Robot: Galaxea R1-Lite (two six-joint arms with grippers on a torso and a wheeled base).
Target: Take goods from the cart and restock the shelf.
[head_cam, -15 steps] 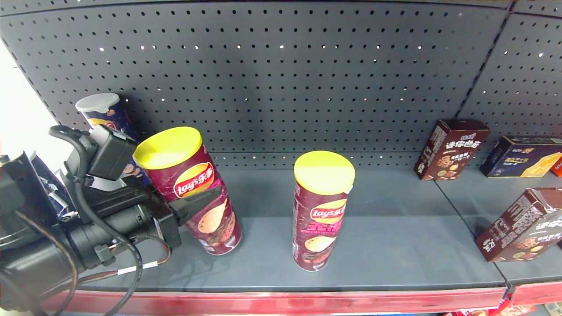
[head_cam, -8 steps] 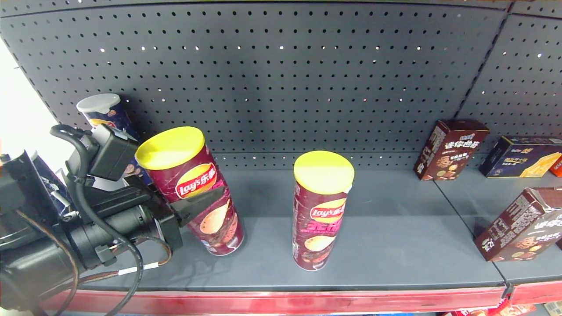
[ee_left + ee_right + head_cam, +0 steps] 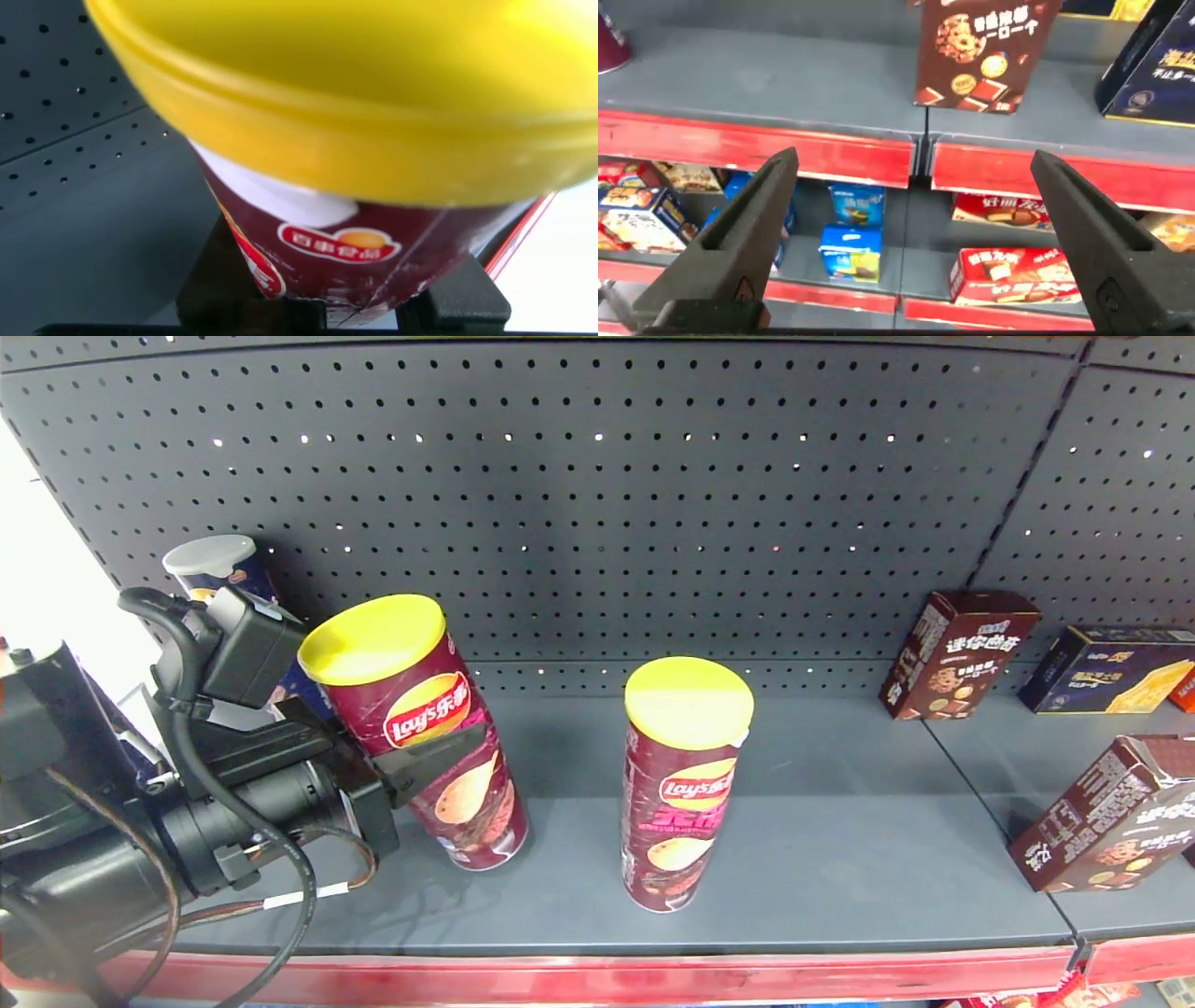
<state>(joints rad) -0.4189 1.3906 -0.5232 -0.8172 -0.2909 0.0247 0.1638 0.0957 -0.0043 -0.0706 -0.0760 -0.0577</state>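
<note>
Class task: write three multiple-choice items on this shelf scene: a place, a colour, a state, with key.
1. The standing can is, from the held can: A. to the robot's right, on the same shelf. B. one shelf below. C. on top of it.
2. What colour are both cans' lids? A. White. B. Yellow. C. Red.
3. The left gripper is: A. open. B. shut on a box. C. shut on the tilted held can.
Key: A, they stand side by side; B, both tops are yellow; C, it clamps the leaning can.
</note>
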